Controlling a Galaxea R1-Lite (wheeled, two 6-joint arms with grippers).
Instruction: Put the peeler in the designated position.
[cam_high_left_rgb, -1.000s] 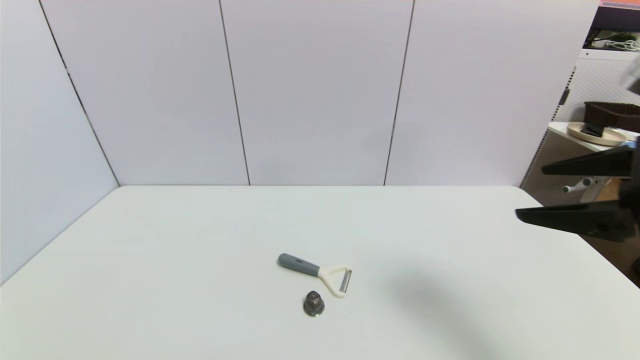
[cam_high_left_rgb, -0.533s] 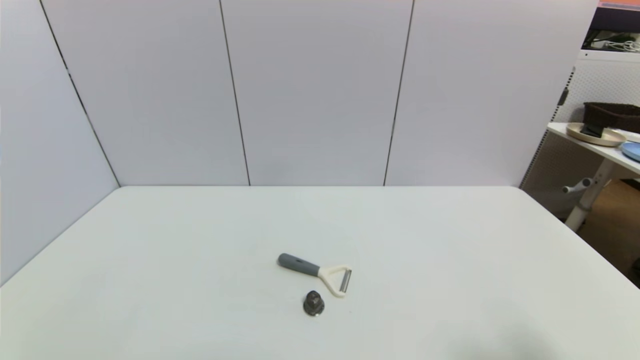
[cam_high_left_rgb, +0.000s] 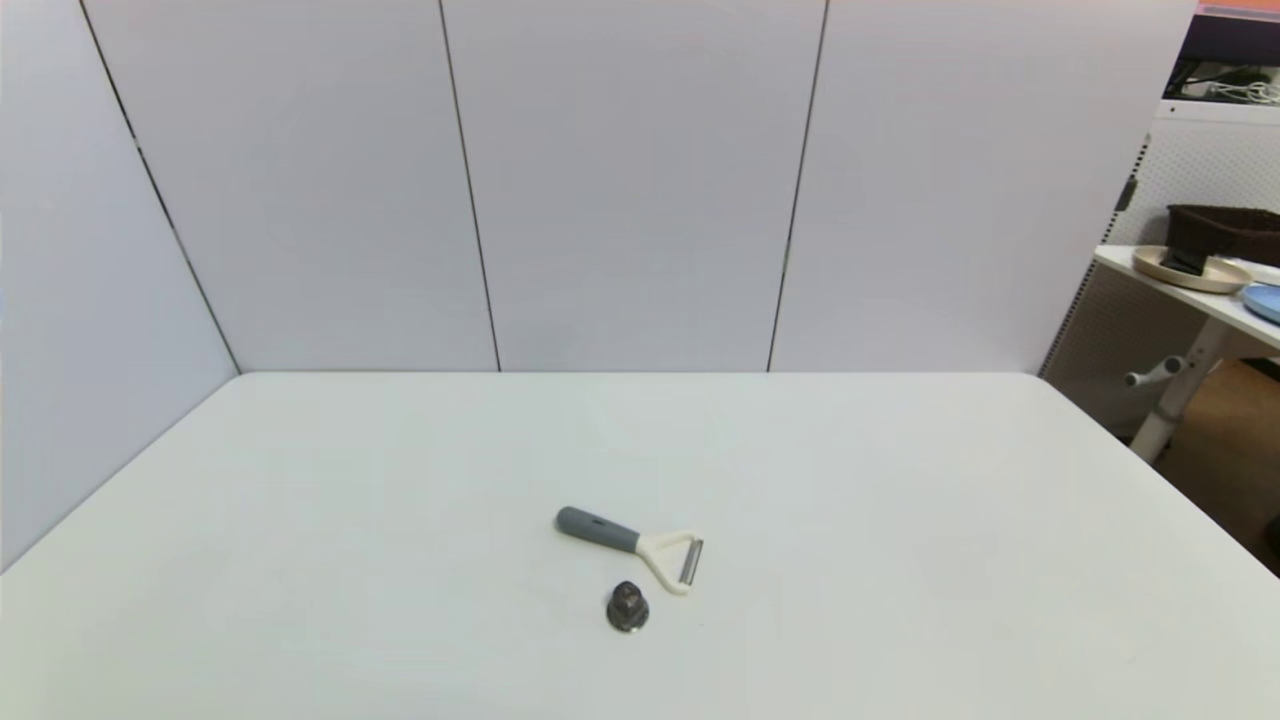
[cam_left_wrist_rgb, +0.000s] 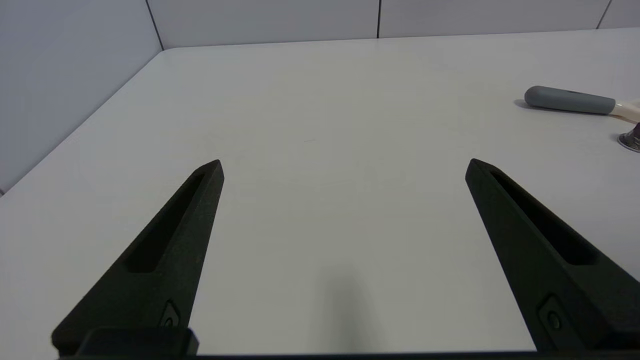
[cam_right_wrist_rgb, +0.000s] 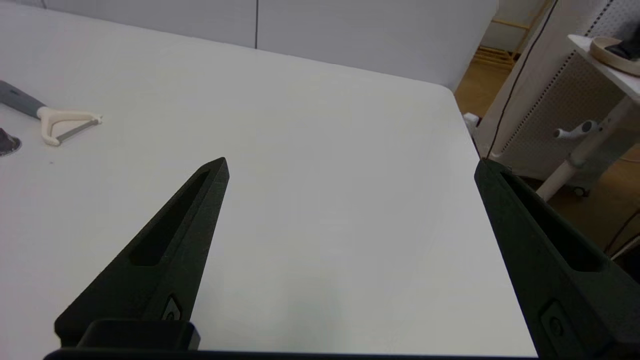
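Peeler (cam_high_left_rgb: 633, 548): lying flat on the white table (cam_high_left_rgb: 900, 560), near the front middle; grey handle toward the robot's left, cream forked head and blade toward its right. Small dark domed nut (cam_high_left_rgb: 627, 607): just in front of the peeler, apart from it.

Left gripper (cam_left_wrist_rgb: 344, 167): fingers spread wide, nothing between them, low over the table's left part, well apart from the peeler.

Right gripper (cam_right_wrist_rgb: 351, 165): fingers spread wide, nothing between them, over the table's right part.

Room: pale panelled walls (cam_high_left_rgb: 640, 180); side table (cam_high_left_rgb: 1190, 285) at far right carrying a round tray (cam_high_left_rgb: 1190, 270) with a dark object on it.
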